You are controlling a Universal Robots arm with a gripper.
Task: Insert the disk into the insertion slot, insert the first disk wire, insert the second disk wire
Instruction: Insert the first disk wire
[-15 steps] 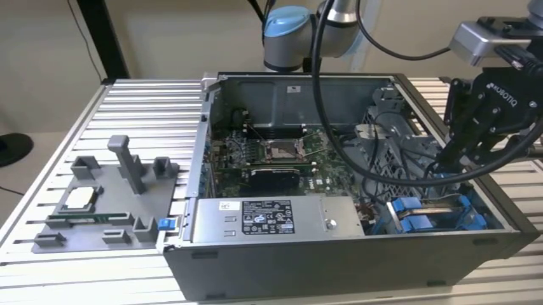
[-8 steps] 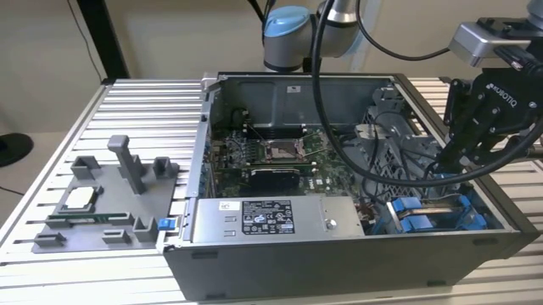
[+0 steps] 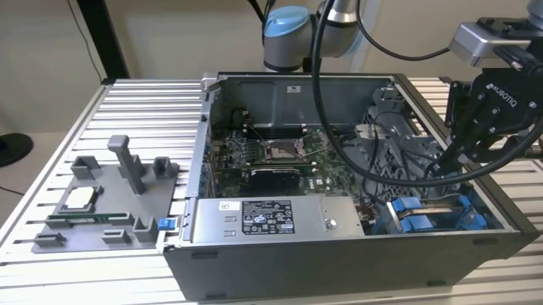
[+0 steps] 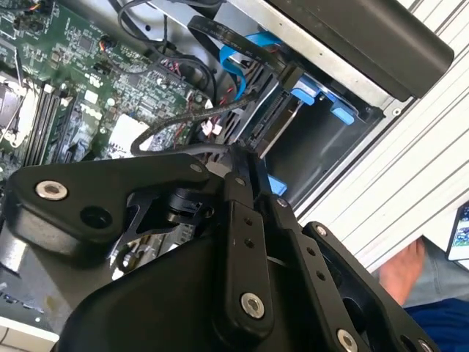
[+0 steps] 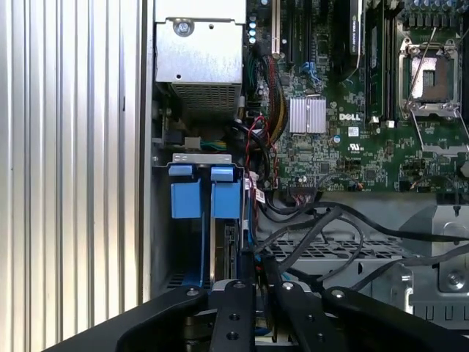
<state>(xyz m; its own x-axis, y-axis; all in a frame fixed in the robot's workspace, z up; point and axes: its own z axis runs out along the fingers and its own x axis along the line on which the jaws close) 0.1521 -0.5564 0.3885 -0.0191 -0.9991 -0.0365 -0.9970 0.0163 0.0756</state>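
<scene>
Gripper [image 3: 437, 168] narrow, jaws nearly together, low over insertion slot [image 4: 322, 147]; disk [image 3: 438, 205] looks seated on edge inside it.
Can't tell if a wire's pinched. Disk prob. stiff, fairly heavy, shock-sensitive: hold by rigid side edges, not label face. Black wires [image 5: 315, 227] floppy, so grip nr plug.

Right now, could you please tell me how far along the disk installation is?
Done: the disk looks seated in the insertion slot. In hand: the gripper, shut, sits among black cables at the bay. Left: I cannot tell whether either wire is plugged in.
</scene>
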